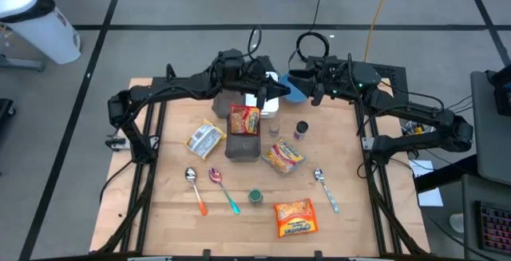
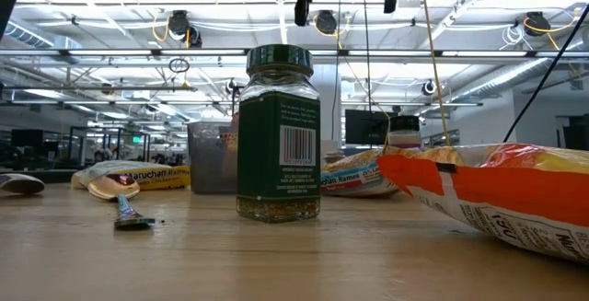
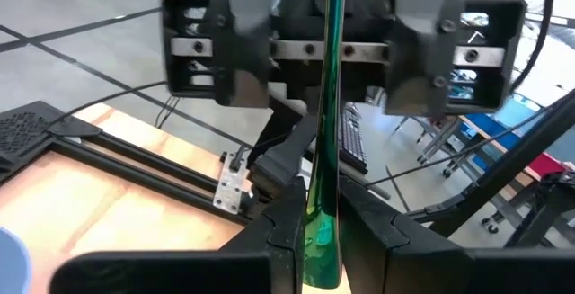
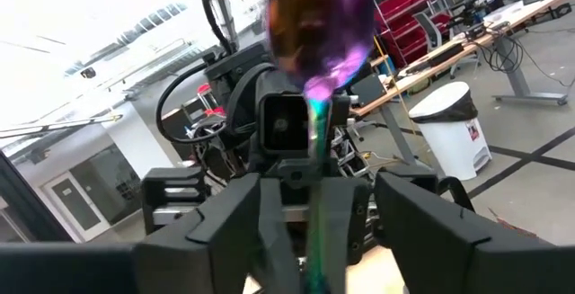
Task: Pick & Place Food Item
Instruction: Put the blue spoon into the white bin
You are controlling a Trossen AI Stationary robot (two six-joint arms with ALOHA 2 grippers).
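Green-handled, with an iridescent bowl, a spoon (image 3: 323,150) is held upright above the far end of the desk (image 1: 160,213) between two facing hands. It is pinched by the left hand (image 3: 320,231), fingers nearly shut. The right hand (image 4: 316,231) is spread, fingers clear of the handle. A handover seems in progress; next, the right hand must back away.

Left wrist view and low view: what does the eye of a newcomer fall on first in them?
In the left wrist view, a spoon with a shiny green handle is clamped in the left gripper, and the right gripper faces it with jaws open. In the low view, a green-lidded spice jar stands upright at the centre, with an orange noodle packet lying to its right.
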